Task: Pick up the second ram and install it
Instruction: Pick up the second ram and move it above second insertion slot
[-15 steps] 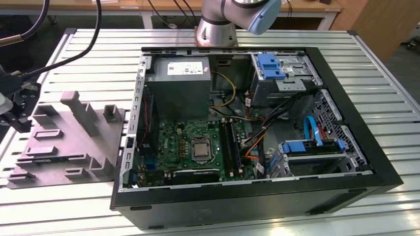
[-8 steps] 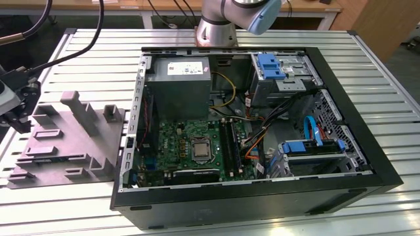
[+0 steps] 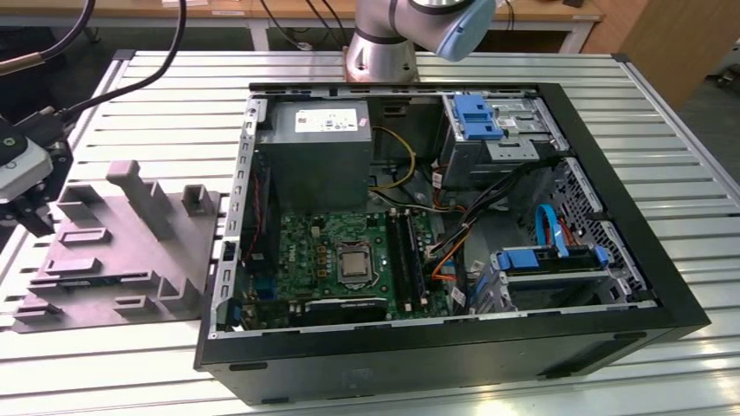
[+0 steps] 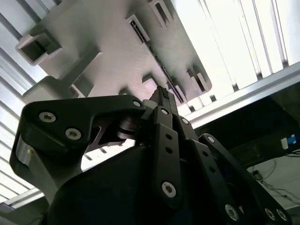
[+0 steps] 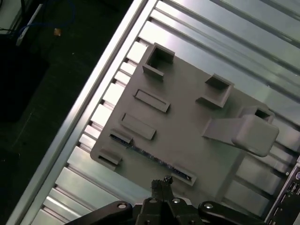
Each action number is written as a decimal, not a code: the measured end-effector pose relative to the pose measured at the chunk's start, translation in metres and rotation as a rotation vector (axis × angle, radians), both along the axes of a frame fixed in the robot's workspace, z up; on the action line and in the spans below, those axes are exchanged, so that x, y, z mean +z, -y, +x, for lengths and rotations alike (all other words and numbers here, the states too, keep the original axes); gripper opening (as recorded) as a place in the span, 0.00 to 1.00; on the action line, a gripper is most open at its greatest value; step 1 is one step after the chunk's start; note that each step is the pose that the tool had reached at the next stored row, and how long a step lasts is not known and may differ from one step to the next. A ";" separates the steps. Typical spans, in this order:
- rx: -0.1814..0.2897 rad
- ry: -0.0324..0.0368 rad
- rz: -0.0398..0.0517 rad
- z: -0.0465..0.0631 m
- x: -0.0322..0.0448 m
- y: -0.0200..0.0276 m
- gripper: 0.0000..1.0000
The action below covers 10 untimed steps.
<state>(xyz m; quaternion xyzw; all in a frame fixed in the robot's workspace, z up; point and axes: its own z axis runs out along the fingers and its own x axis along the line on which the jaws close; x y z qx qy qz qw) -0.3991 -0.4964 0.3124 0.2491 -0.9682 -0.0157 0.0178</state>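
The second ram (image 5: pixel 151 157) is a thin dark blue-green strip standing on edge in a long slot of the grey moulded tray (image 5: pixel 187 126). In the exterior view the ram (image 3: pixel 90 279) reads as a dark line near the tray's (image 3: pixel 116 260) front edge. In both wrist views my gripper (image 5: pixel 162 182) hangs above the tray beside that slot, apart from the ram. Its fingertips (image 4: pixel 161 96) are pressed together with nothing between them. The exterior view has the gripper (image 3: pixel 35 217) at its far left, over the tray's left side.
An open computer case (image 3: pixel 647 312) lies on the slatted aluminium table (image 3: pixel 173 78), on the exterior view's right of the tray. Its motherboard (image 3: pixel 329 256) has long black slot rails (image 3: pixel 405 256). The arm's base (image 3: pixel 387 43) stands behind the case. Beyond the tray is the table's edge (image 5: pixel 93 89).
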 end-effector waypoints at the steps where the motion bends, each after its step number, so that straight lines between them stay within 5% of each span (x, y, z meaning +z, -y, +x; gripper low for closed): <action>1: 0.018 0.0000 0.0000 0.000 -0.0001 0.0000 0.10; 10: 0.182 0.0001 0.0000 0.000 -0.0017 0.0000 0.10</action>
